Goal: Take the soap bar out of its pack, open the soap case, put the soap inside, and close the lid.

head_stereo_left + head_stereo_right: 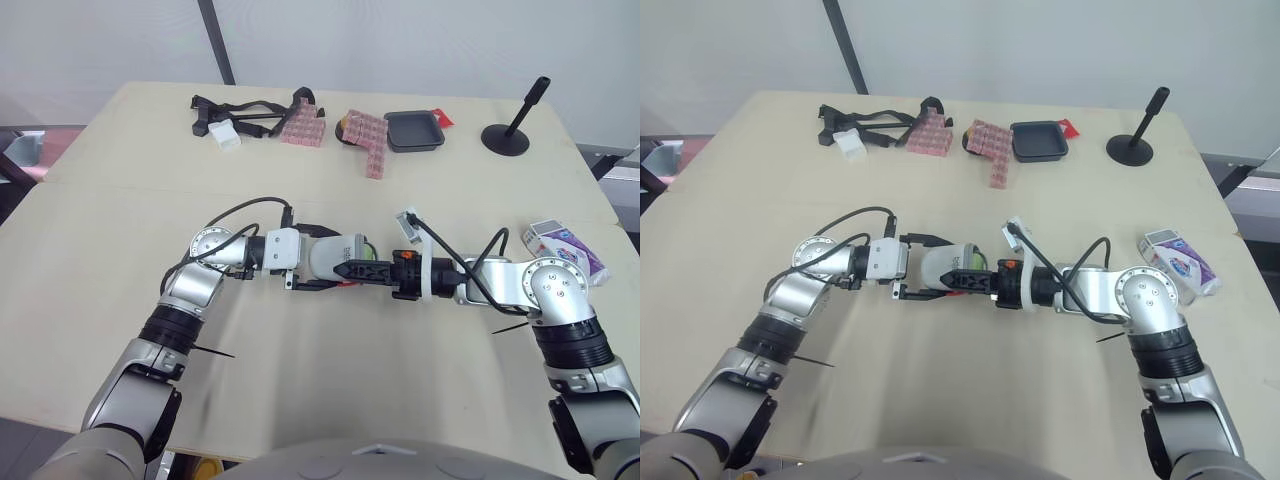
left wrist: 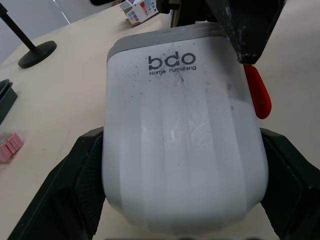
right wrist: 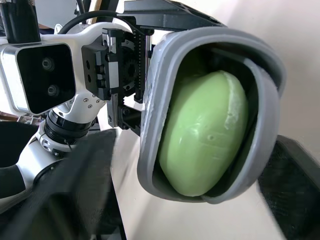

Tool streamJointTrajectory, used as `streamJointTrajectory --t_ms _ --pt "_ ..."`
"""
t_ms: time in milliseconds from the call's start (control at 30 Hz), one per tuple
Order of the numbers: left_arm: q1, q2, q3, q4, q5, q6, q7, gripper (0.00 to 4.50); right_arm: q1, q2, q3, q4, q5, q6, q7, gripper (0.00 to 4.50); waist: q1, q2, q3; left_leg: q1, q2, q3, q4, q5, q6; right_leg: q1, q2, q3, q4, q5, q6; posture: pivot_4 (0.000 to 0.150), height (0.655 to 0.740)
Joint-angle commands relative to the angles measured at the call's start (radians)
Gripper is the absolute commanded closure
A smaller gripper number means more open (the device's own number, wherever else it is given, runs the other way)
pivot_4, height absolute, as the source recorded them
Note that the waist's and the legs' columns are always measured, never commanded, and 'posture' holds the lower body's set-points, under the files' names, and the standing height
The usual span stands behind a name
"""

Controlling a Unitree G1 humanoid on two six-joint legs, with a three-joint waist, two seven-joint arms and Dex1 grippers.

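The left gripper (image 1: 322,258) has its jaws closed partway on the soap case (image 2: 182,145), one black finger pressed against each long side. The right gripper (image 1: 362,270) has its jaws spread wide, one finger on either side of the case's open end, and seems to hold nothing.

The two arms meet near the middle of the pale table (image 1: 120,220), just toward 6 o'clock. The left arm reaches in from 9 o'clock and the right from 3 o'clock. The case is white with a grey rim and lies on its side, level with the table. Its opening faces the right gripper, most likely so that arm can work straight into it while the left arm braces the case.

The right wrist view shows the green soap bar (image 3: 205,135) sitting inside the case, framed by the grey rim. That suggests the soap is in place and closing the lid is what remains. I cannot tell which part is the lid. A small red piece (image 2: 258,97) shows beside the case, and I cannot tell what it is.

The soap pack (image 1: 565,250), white and purple, lies at 3 o'clock near the table edge, well clear of the grippers. At the far side are black straps (image 1: 240,110) at 11 o'clock, pink blocks (image 1: 365,135) at 12, a black tray (image 1: 414,130) just beside them, and a black stand (image 1: 510,125) at 1 o'clock.
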Motion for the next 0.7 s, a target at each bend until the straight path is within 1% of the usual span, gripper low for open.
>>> streamJointTrajectory --t_ms 33,100,133,500,533,567,700 --pt "-0.006 0.003 0.007 -0.035 -0.026 -0.007 0.009 1.01 -0.021 0.007 -0.005 -0.017 0.004 -0.014 0.013 1.53 0.0 0.0 0.0 0.0 0.0 0.0 0.0 0.0 0.0 0.0 0.0 0.0 0.0 0.0 0.0 0.15 0.74" --pt "-0.005 0.001 0.006 -0.038 -0.026 -0.006 0.012 1.01 -0.021 0.013 -0.001 -0.017 0.009 -0.011 0.012 2.2 -0.001 0.0 0.0 0.0 0.0 0.0 0.0 0.0 0.0 0.0 0.0 0.0 0.0 0.0 0.0 0.15 0.74" --pt "-0.004 0.001 0.006 -0.039 -0.026 -0.006 0.014 1.01 -0.02 0.015 0.003 -0.017 0.016 -0.01 0.013 2.31 -0.001 0.0 0.0 0.0 0.0 0.0 0.0 0.0 0.0 0.0 0.0 0.0 0.0 0.0 0.0 0.15 0.74" --pt "-0.006 0.008 0.001 -0.032 -0.022 -0.027 0.011 1.01 -0.012 0.033 0.004 -0.003 0.084 -0.035 -0.018 2.31 -0.001 0.0 0.0 0.0 0.0 0.0 0.0 0.0 0.0 0.0 0.0 0.0 0.0 0.0 0.0 0.15 0.74" --pt "-0.008 0.009 0.001 -0.029 -0.017 -0.024 0.016 0.51 -0.011 0.034 0.002 -0.002 0.086 -0.037 -0.019 2.31 -0.001 0.0 0.0 0.0 0.0 0.0 0.0 0.0 0.0 0.0 0.0 0.0 0.0 0.0 0.0 0.15 0.74" --pt "-0.011 0.011 0.001 -0.024 -0.025 -0.013 0.007 0.2 -0.01 0.034 0.0 -0.002 0.087 -0.04 -0.019 2.31 -0.001 0.0 0.0 0.0 0.0 0.0 0.0 0.0 0.0 0.0 0.0 0.0 0.0 0.0 0.0 0.15 0.74" --pt "-0.016 0.03 -0.004 -0.009 -0.014 -0.011 -0.012 0.2 -0.008 0.04 -0.014 -0.005 0.085 -0.051 -0.017 2.31 -0.001 0.0 0.0 0.0 0.0 0.0 0.0 0.0 0.0 0.0 0.0 0.0 0.0 0.0 0.0 0.15 0.74"
